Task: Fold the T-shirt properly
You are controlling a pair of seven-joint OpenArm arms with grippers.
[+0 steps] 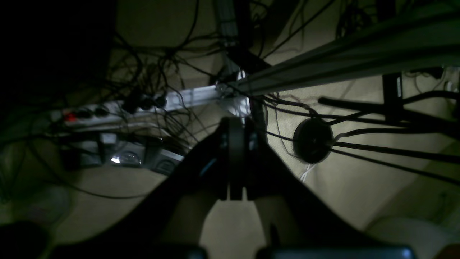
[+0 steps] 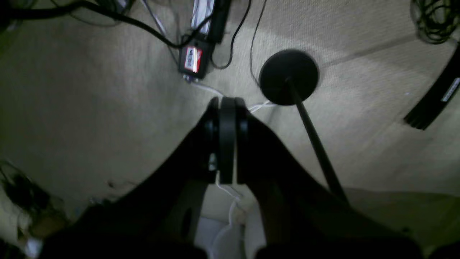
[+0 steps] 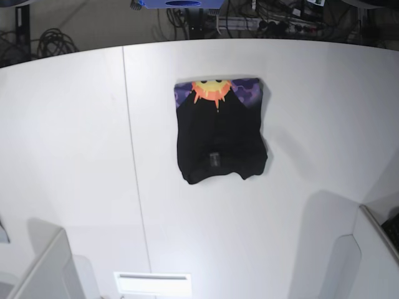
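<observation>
The T-shirt (image 3: 220,134) lies folded into a compact black rectangle on the white table (image 3: 75,156), a little right of centre towards the back. A strip of purple with the orange-yellow sun print shows along its far edge. Neither arm appears in the base view. In the left wrist view my left gripper (image 1: 236,124) is shut with nothing between its fingers, pointing at the floor and cables. My right gripper (image 2: 227,102) is likewise shut and empty over beige floor. The shirt is out of view in both wrist views.
A power strip (image 1: 107,111), tangled cables and an aluminium frame bar (image 1: 341,61) fill the left wrist view. A black round stand base (image 2: 289,77) sits on the floor near a small black box (image 2: 194,59). Grey-white panels (image 3: 37,268) rise at the base view's bottom corners.
</observation>
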